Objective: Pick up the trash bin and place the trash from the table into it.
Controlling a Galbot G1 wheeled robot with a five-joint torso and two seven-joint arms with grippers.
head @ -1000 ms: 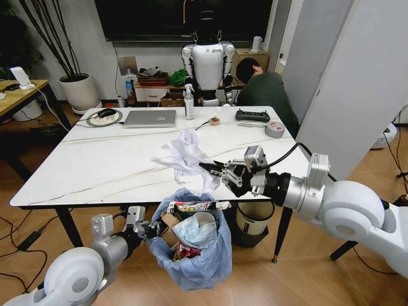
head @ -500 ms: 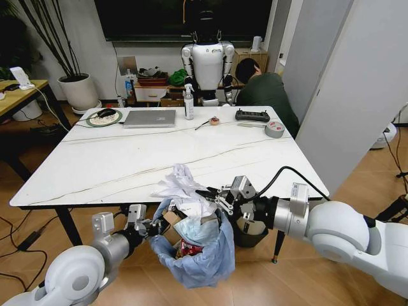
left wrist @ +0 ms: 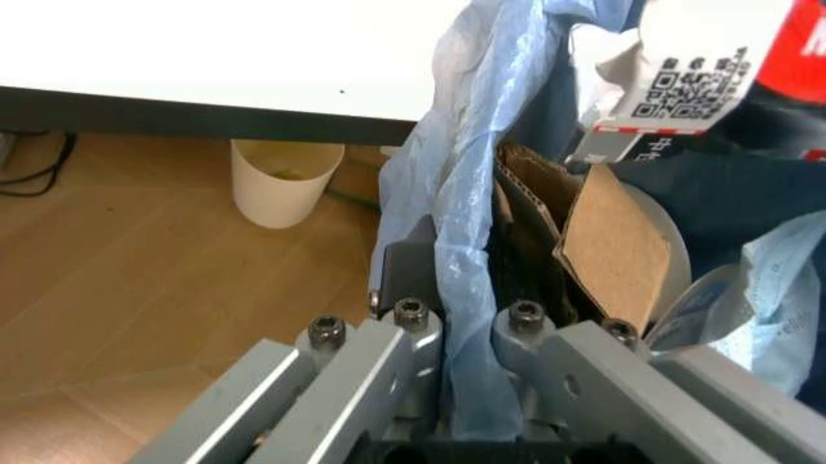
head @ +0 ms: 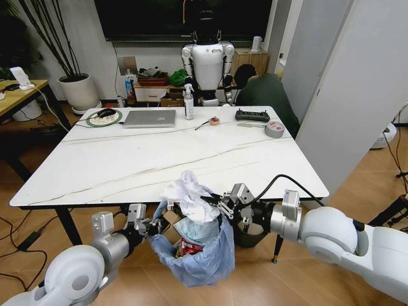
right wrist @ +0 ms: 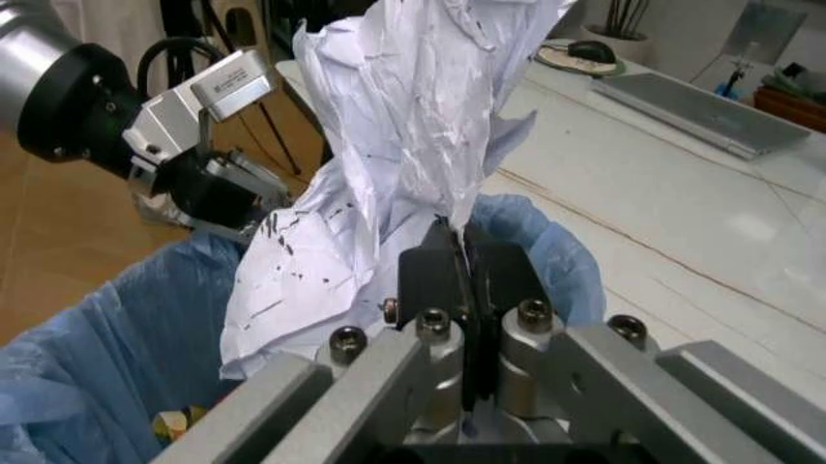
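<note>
Nearest, the left gripper is clamped on the light-blue liner rim of the trash bin, held just below the table's near edge. Just above the bin's mouth, the right gripper pinches a crumpled white paper sheet. Farther off, a silver laptop lies near the table's far edge.

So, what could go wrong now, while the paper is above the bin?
The trash bin already looks full, so the crumpled white paper held by the right gripper might sit on top and fall out. The left gripper pinches only the thin bag liner, which might slip or tear.
</note>
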